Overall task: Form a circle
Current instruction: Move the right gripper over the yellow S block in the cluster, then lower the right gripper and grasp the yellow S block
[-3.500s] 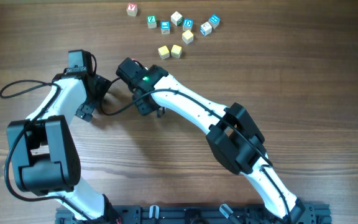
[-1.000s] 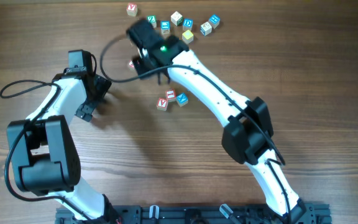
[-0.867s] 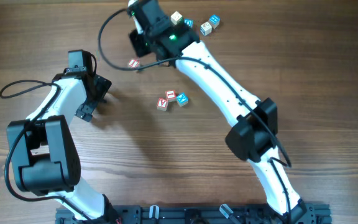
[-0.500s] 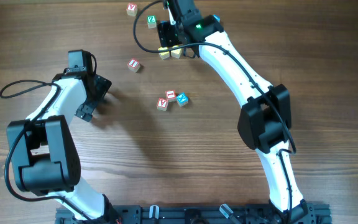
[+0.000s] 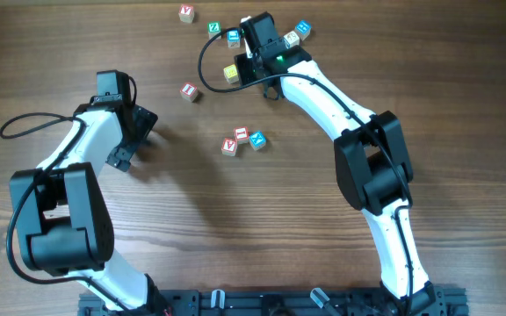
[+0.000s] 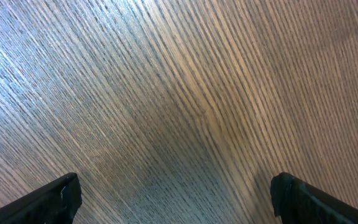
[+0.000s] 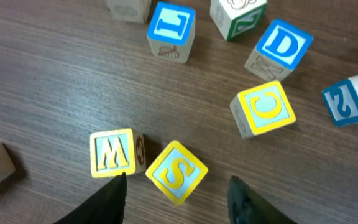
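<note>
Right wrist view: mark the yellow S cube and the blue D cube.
yellow S cube (image 7: pixel 176 172), right wrist view, lettered top face.
blue D cube (image 7: pixel 284 43), right wrist view, lettered top face.

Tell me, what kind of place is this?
Probably a robotics test bench, though the room itself is out of view: a left arm and a right arm are mounted at a wooden table, with small lettered toy cubes scattered on it.
</note>
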### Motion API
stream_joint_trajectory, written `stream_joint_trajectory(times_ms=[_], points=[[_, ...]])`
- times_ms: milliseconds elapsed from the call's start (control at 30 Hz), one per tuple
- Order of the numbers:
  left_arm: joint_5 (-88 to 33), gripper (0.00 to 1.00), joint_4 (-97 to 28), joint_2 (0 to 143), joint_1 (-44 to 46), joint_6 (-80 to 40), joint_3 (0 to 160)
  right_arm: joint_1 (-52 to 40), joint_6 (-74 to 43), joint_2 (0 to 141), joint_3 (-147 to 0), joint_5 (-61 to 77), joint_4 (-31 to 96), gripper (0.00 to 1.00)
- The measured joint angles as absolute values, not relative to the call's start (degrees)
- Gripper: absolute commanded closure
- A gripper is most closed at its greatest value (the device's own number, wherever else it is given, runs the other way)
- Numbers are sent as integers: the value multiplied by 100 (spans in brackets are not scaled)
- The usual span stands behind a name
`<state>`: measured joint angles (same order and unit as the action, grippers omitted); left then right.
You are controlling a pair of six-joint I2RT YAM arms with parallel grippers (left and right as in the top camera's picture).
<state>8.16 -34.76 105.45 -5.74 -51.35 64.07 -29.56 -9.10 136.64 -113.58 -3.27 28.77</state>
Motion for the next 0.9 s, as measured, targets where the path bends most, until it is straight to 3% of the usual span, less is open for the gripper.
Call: stream_joint_trajectory(times_ms=[100, 133, 167, 333, 900], points=[[816, 0, -3476, 10545, -574, -5135, 6407, -2956, -910, 13690, -11358, -327, 2733, 53], [816, 0, -3476, 10545, -574, -5135, 6407, -2956, -926, 13738, -11358, -327, 2655, 50], [816, 0, -3476, 10545, -574, -5135, 6407, -2956, -952, 13786, -11358, -327, 2556, 38], [816, 0, -3476, 10545, -574, -5137, 6407, -2952, -1317, 14094, -11354, -327, 2279, 32], [816, 0, -3476, 10545, -574, -5137, 6407, -2773, -1824, 14226, -11358, -1017, 2915, 39]])
